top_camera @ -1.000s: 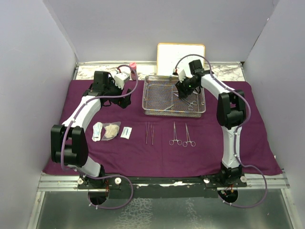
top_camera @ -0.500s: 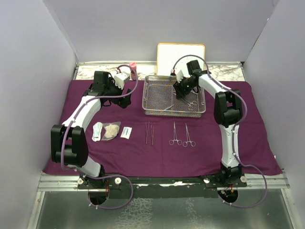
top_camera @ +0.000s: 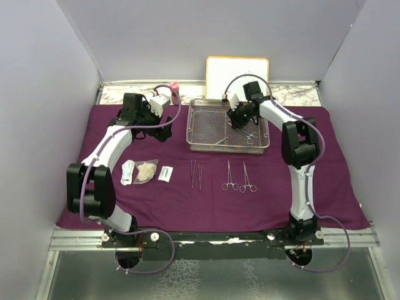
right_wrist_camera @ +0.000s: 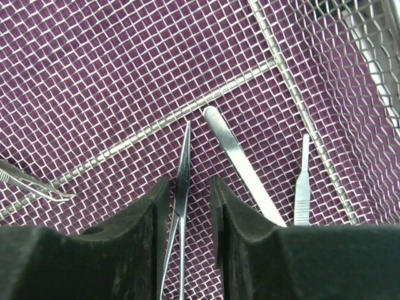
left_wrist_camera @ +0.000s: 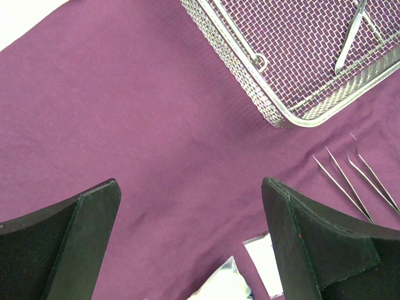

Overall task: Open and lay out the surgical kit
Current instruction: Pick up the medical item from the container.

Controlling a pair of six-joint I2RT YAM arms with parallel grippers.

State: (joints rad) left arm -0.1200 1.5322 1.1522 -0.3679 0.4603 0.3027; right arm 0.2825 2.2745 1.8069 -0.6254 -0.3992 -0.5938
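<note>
The left arm bends up from its base at the near left and reaches over the far left part of the purple cloth wrap (top_camera: 206,203), wrist turned toward the middle. The left end effector (top_camera: 161,129) hangs over bare cloth just left of the wire-mesh tray (top_camera: 192,142), its fingers spread wide with nothing between them. The right arm rises from its base, folds at the elbow and dips into the tray's far right part. The right end effector (right_wrist_camera: 190,182) points down at the mesh floor, its fingers a narrow way apart and straddling a slim clamp (right_wrist_camera: 183,156). A strip of mesh shows between the clamp and one pad, so no pinch is visible.

The clamp's handle end runs in between the fingers and out of the wrist view. Beside it lie a flat steel handle (right_wrist_camera: 236,156) and a thinner ridged handle (right_wrist_camera: 302,187), both cut off by a finger. A pointed tip (right_wrist_camera: 37,186) pokes in at the left edge. From above, the arm covers most of these pieces.

In front of the tray, in a row on the cloth, lie two white packets (top_camera: 165,174) with gauze (top_camera: 147,170) between them, then paired forceps (top_camera: 195,175) and two ring-handled clamps (top_camera: 239,178). Cloth lies bare on the near side of the row and at both ends. Behind the tray a whiteboard (top_camera: 237,70) stands at the back wall. A pink-capped bottle (top_camera: 174,85) stands on the tabletop (top_camera: 122,94) strip beyond the cloth's far edge, close to the left wrist.
</note>
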